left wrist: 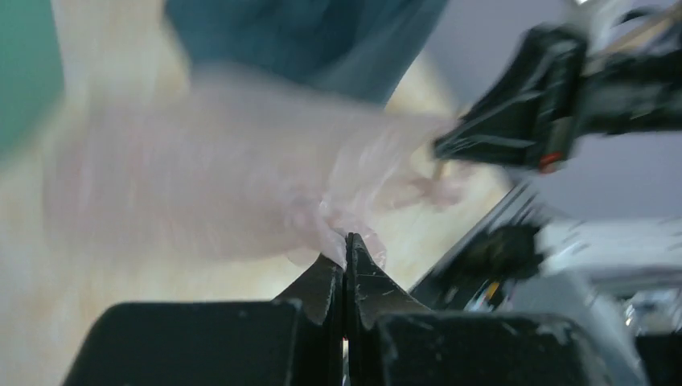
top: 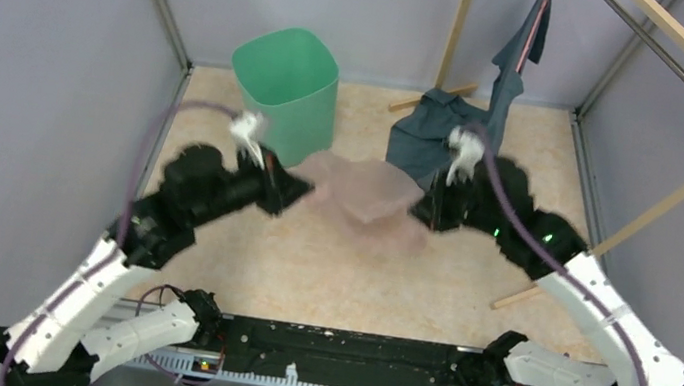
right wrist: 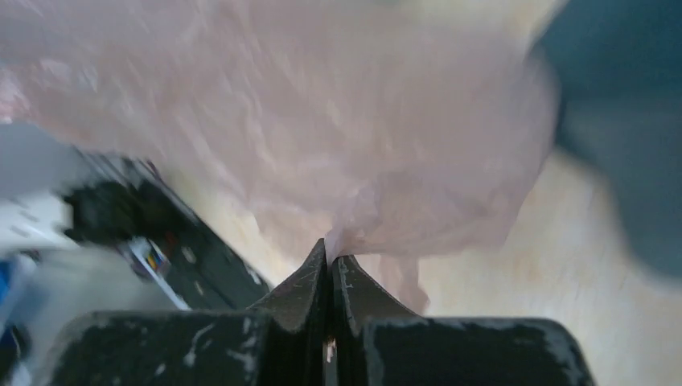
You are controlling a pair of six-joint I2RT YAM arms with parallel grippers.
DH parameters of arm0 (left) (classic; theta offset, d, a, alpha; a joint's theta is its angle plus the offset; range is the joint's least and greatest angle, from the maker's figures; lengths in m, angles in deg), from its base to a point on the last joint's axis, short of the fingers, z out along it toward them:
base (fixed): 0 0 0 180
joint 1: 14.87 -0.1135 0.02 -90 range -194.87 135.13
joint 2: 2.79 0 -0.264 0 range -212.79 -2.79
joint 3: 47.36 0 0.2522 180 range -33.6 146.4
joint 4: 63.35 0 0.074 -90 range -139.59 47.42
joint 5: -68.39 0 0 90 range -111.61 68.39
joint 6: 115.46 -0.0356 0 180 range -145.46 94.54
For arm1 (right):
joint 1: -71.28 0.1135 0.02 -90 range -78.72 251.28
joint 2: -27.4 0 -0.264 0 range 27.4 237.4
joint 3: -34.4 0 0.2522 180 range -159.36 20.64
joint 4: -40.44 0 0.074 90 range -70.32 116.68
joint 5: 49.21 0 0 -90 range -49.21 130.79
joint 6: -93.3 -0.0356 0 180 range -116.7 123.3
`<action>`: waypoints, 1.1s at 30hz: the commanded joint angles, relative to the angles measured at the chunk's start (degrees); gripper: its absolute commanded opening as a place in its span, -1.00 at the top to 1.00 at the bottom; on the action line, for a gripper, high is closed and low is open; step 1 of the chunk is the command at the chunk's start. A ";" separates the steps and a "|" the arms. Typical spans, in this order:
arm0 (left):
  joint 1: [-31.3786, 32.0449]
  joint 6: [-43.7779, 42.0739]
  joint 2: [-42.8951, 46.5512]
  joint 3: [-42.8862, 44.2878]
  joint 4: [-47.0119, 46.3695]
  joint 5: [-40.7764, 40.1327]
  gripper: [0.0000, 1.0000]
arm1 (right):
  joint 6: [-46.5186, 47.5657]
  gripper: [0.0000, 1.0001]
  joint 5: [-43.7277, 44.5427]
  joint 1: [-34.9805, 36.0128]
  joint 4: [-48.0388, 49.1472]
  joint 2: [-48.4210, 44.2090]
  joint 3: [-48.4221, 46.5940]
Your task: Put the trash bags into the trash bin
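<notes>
Trash bag [top: 368, 195] hangs pinched between left gripper [top: 306, 188] and right gripper [top: 420, 207].

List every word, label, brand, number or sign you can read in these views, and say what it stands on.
No text can be read in any view.
The trash bin is plain mint green, with no print.
The trash bag is bare pink film, with no print.
The dark garment shows no label.
The small coloured patch on dark hardware in the right wrist view is too blurred to read.
</notes>
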 commanded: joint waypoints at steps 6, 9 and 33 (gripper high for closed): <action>-0.02 -12.37 -6.44 27.08 -16.40 11.29 1.00 | 8.12 1.00 2.51 0.21 15.90 -5.58 -27.27; -0.02 -3.11 0.82 5.23 -12.50 -7.54 1.00 | 3.89 1.00 6.23 0.23 17.30 -10.69 -8.90; 0.00 -2.47 -3.22 4.97 -3.04 -5.38 1.00 | -3.03 1.00 4.25 0.39 22.86 -12.45 5.92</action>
